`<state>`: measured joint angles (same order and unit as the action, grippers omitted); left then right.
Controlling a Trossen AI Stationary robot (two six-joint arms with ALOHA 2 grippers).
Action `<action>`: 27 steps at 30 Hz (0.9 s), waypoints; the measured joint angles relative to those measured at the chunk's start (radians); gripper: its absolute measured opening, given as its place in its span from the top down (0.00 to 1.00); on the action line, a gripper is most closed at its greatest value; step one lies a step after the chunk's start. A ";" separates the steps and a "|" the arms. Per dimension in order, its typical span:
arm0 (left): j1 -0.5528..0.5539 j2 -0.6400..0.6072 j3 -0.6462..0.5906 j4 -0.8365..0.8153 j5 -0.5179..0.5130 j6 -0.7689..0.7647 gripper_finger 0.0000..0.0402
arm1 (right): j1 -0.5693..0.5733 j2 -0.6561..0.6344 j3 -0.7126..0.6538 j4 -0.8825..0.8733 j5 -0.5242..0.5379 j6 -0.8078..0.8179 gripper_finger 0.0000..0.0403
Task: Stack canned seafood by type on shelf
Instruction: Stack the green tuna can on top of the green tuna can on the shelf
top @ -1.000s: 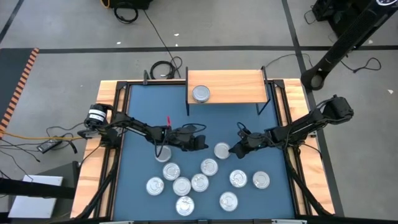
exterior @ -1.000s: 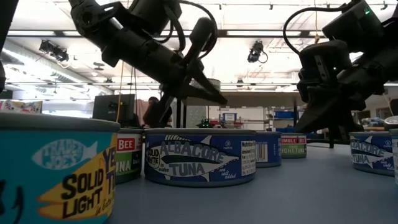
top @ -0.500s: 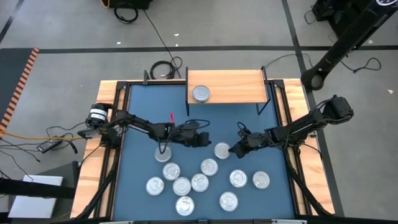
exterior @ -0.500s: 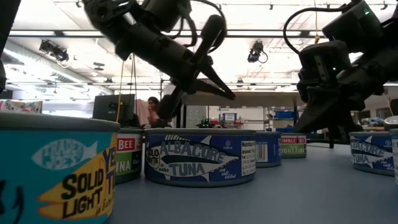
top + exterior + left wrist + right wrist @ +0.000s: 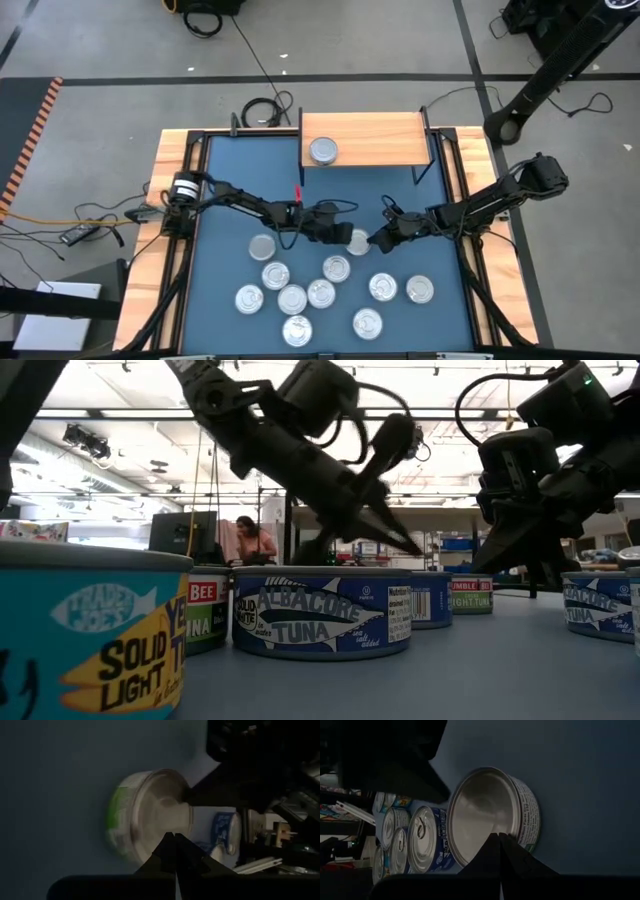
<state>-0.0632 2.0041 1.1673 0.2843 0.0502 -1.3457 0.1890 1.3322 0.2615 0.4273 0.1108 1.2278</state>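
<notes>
From above, both arms reach in over the blue table (image 5: 225, 290) toward one tin (image 5: 358, 241) lying between them. The left gripper (image 5: 345, 235) comes at it from one side with its fingers pinched together on nothing, its tip at the tin's edge; whether it touches I cannot tell. The right gripper (image 5: 374, 241) sits just beside the same tin on the other side, also pinched closed and empty. In the left wrist view that tin (image 5: 150, 815) is blurred, showing only a green-and-white label and a silver lid, with the other arm's dark bulk cutting off whatever lies behind it. The right wrist view shows the lid more clearly, but the label text stays too small to read.

The shelf (image 5: 365, 140) stands at the far edge of the table with a single can (image 5: 323, 151) on its left part. The remaining tins (image 5: 310, 290) lie loosely grouped on the near half of the table. From table height, a blue albacore tin (image 5: 322, 610) fills the middle, and a teal tin (image 5: 90, 630) is cut off at the picture's left edge. A person (image 5: 252, 540) sits far back in the room, partly hidden.
</notes>
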 joint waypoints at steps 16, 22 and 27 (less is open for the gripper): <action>-0.029 0.005 0.001 -0.079 -0.058 -0.021 1.00 | 0.000 -0.003 0.000 0.002 0.001 0.000 1.00; -0.028 0.002 0.004 -0.140 -0.057 -0.021 1.00 | 0.000 -0.003 0.000 0.006 0.000 0.005 1.00; -0.028 0.002 0.005 -0.156 -0.056 -0.024 1.00 | 0.001 -0.005 0.000 0.010 0.000 -0.010 1.00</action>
<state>-0.0910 2.0056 1.1725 0.1287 -0.0059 -1.3697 0.1895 1.3269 0.2615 0.4375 0.1112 1.2182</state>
